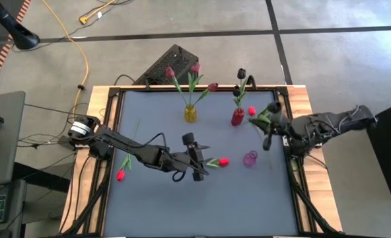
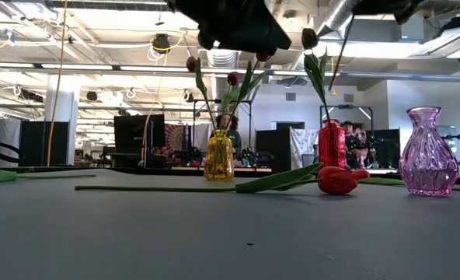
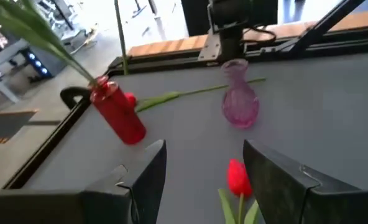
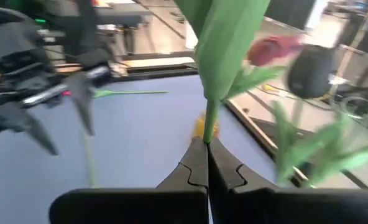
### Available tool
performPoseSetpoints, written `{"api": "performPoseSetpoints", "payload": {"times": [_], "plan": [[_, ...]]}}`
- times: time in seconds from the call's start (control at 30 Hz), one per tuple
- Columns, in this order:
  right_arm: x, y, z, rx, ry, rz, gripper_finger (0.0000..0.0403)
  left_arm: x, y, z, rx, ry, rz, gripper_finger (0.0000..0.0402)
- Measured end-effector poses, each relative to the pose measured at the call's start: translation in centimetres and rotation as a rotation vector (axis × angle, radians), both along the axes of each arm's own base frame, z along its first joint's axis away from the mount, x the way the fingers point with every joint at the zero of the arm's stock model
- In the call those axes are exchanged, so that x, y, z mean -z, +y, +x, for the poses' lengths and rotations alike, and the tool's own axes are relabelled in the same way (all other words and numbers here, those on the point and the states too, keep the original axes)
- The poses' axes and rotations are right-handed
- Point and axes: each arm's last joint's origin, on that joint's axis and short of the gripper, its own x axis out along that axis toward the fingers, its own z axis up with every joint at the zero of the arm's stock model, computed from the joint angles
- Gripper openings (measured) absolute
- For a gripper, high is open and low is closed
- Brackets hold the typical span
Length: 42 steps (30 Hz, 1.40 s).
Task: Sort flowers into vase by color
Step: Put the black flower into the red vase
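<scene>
dark jointed arms, seemingly black cables

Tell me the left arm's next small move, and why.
Probably lower the open left gripper and close on the red artificial tulip lying flat on the grey table; it sits well below the fingers. The right gripper holds a green-stemmed flower near the red vase.

red tulip (image 3: 237, 177) stem cut off, background blurred
</scene>
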Motion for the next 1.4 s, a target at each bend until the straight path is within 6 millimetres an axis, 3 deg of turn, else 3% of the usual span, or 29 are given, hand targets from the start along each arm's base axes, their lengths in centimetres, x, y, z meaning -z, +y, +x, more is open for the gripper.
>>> {"api": "performPoseSetpoints", "payload": {"times": [0.4,0.6,1.0,1.4], "plan": [[0.1,-3.0,-0.1,0.126,0.03,0.007,0.0016,1.5,0.3,-0.9,-0.03,0.164,-0.006,0.0203],[0.3,-4.2,-0.1,0.165,0.056,0.008,0.0016,1.0,0.6,-2.1,-0.042,0.241,-0.002,0.0203],[0.3,-5.7,-0.4,0.225,0.07,0.008,0.0017,0.6,0.8,-2.5,-0.047,0.256,0.001,0.0203],[1.1,-6.9,1.0,0.222,0.135,0.034,0.0018,0.5,0.9,-2.3,-0.043,0.238,-0.006,0.0203]]}}
